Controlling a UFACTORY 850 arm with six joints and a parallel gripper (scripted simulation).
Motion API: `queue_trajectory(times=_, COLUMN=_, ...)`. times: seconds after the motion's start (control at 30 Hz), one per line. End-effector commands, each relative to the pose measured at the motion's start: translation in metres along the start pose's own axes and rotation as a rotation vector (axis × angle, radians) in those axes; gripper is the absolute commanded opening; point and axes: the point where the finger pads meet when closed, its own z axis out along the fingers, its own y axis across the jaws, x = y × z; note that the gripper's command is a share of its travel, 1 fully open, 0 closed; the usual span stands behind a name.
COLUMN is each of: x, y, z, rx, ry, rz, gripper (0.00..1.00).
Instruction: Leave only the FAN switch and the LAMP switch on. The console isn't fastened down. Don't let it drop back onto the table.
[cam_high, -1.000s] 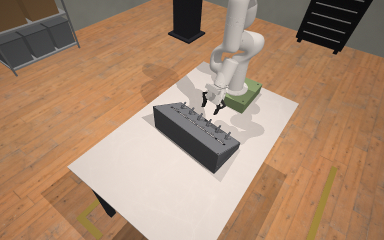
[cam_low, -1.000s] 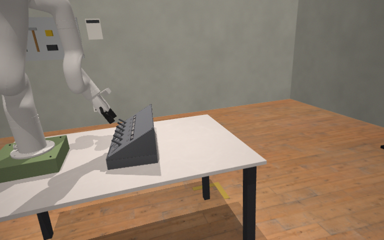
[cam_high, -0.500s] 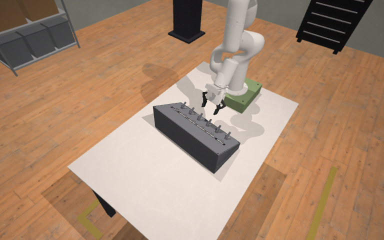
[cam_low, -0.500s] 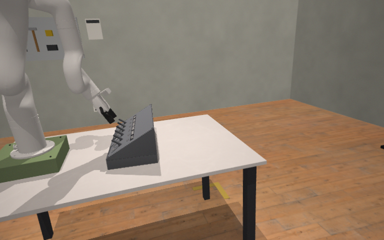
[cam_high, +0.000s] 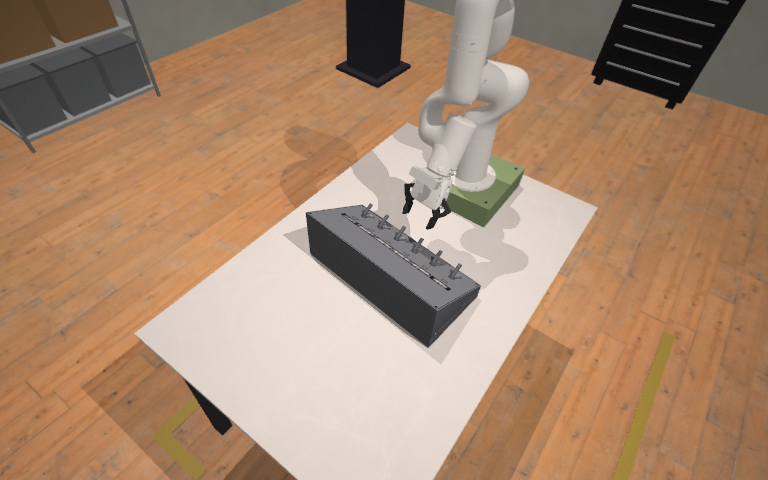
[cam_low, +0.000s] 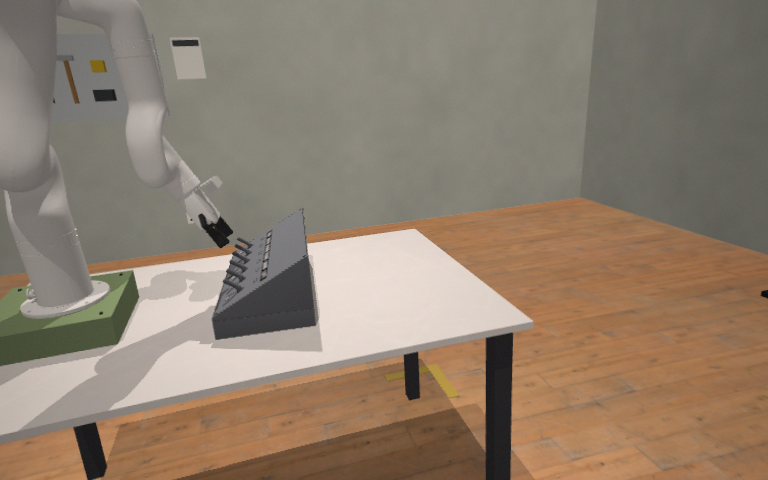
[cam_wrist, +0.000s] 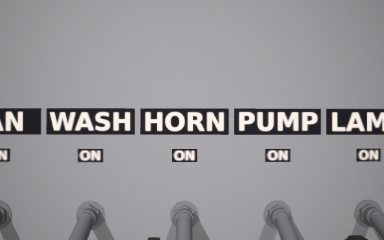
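Note:
The dark grey wedge-shaped console (cam_high: 390, 266) lies slantwise on the white table (cam_high: 362, 316), with several grey toggle levers in a row along its sloped face. It also shows in the exterior view (cam_low: 266, 280). My gripper (cam_high: 420, 213) is open and empty. It hovers just behind the lever row, near its middle, also in the exterior view (cam_low: 215, 230). The wrist view faces the panel close up. It shows the labels WASH (cam_wrist: 91, 121), HORN (cam_wrist: 184, 121) and PUMP (cam_wrist: 277, 121), with FAN (cam_wrist: 12, 121) and LAMP (cam_wrist: 356, 121) cut off. The HORN lever (cam_wrist: 184, 216) is centred. The lever tips are out of frame, so I cannot tell their positions.
The arm's green base block (cam_high: 487, 189) sits on the table behind the console. A grey shelf (cam_high: 67, 73), a black pillar (cam_high: 373, 39) and a black rack (cam_high: 662, 45) stand on the floor, far from the table.

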Motion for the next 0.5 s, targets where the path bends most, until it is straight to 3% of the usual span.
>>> queue_trajectory(times=0.0, x=0.001, y=0.007, z=0.0, rx=0.0, ry=0.002, rz=0.0, gripper=1.0)
queue_trajectory(times=0.47, x=0.001, y=0.048, z=0.0, rx=0.0, ry=0.002, rz=0.0, gripper=1.0)
